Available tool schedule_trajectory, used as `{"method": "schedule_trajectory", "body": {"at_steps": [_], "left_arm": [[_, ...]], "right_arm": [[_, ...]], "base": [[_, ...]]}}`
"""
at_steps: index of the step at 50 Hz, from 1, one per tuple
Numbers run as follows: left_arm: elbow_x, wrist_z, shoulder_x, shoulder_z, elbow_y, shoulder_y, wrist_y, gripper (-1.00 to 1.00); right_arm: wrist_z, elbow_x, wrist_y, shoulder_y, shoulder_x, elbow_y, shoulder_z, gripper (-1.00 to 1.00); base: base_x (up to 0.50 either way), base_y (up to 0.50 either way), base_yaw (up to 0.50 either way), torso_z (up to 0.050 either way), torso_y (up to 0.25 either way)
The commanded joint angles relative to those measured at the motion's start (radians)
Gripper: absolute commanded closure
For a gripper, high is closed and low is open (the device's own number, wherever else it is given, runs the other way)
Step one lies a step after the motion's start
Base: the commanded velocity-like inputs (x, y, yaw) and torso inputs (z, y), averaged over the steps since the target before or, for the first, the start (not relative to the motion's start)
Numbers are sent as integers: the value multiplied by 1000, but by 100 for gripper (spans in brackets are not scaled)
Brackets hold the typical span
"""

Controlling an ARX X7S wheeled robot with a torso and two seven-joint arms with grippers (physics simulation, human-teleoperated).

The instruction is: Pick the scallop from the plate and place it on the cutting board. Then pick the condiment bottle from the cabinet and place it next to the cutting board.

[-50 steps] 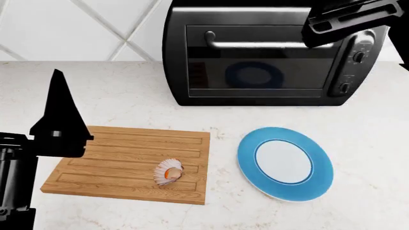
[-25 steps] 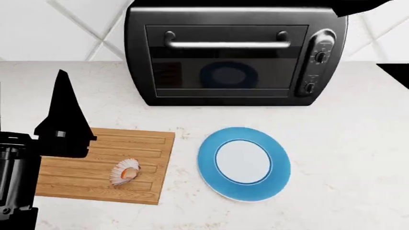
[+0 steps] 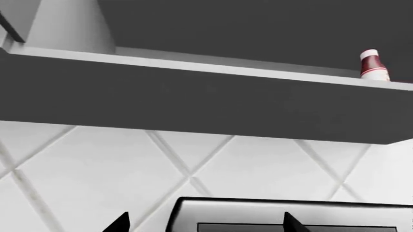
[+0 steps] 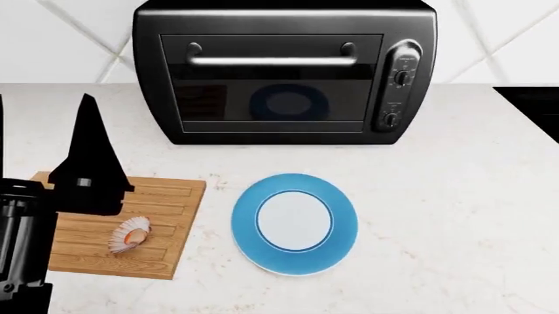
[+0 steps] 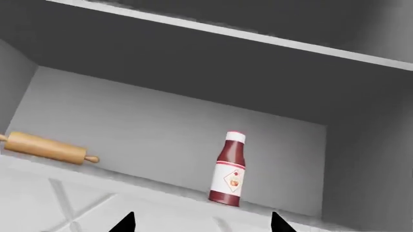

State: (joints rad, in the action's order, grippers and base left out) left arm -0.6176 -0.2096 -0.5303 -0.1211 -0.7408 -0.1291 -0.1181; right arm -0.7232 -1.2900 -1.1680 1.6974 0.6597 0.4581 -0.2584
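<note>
The condiment bottle (image 5: 229, 169) stands upright on the cabinet shelf (image 5: 161, 191), straight ahead between the right gripper's (image 5: 201, 223) spread, empty fingertips.

Left arm (image 4: 26, 229) sits low at the head view's left edge, its gripper (image 4: 86, 163) raised and pointing up; in each wrist view only two dark fingertips (image 3: 119, 223) (image 5: 125, 223) peek in, spread well apart, nothing between them.
</note>
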Motion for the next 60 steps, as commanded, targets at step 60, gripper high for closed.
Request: {"method": "schedule_trajectory", "body": {"at_steps": [60], "left_arm": [[-48, -24, -32, 5, -49, 13, -24, -100]], "right_arm": [[849, 1360, 369, 659, -565, -1650, 243, -100]], "base": [[0, 0, 0, 0, 0]]}}
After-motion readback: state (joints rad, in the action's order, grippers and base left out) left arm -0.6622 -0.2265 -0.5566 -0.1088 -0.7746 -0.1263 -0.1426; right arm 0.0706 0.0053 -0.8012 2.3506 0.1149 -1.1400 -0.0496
